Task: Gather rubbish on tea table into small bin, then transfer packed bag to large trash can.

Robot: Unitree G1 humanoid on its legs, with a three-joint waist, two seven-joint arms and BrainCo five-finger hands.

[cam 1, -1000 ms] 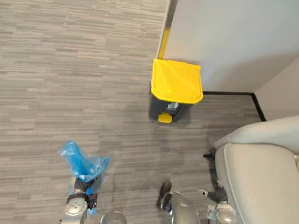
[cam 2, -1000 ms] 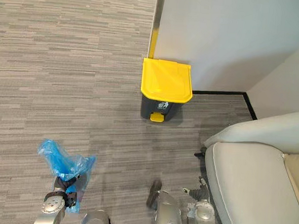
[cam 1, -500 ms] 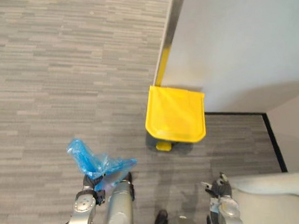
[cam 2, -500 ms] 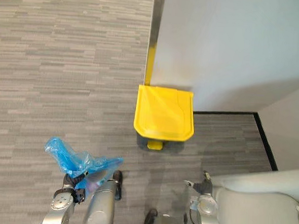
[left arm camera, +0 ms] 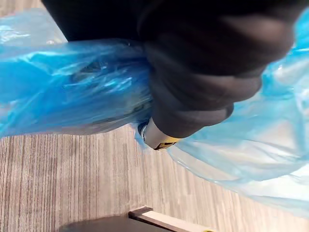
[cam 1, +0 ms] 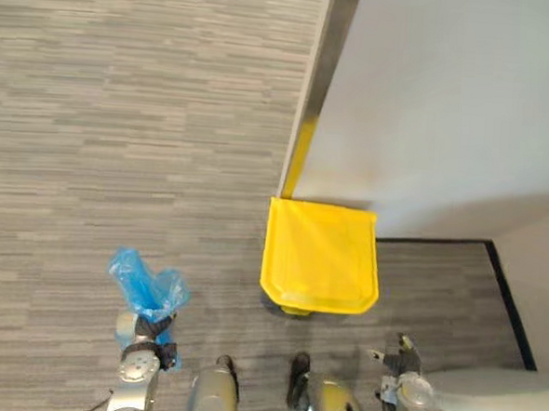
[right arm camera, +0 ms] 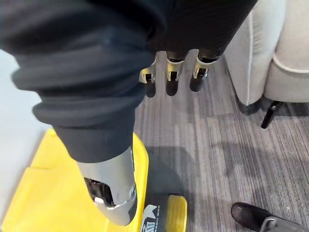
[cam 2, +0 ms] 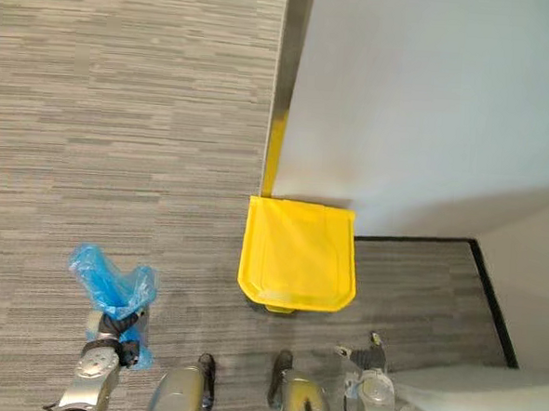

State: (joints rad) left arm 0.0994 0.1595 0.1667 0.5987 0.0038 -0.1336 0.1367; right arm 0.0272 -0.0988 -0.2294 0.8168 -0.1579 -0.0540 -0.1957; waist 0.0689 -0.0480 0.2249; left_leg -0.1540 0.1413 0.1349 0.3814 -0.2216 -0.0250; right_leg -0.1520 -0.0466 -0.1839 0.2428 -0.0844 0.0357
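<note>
Your view has closed on the shut trash can (cam 1: 320, 259), with the blue bag (cam 1: 144, 286) left of it, clenched in your left hand (cam 1: 143, 343); your slack-fingered right hand (right arm camera: 172, 79) is nearer.

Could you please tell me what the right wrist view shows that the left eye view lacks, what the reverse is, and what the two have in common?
The right wrist view adds the right hand close up, its fingers relaxed and empty, and the grey sofa's dark leg. The left eye view adds the left hand curled round the blue bag, the white wall and the black skirting. Both share the bin's yellow lid, shut, and the grey carpet.
</note>
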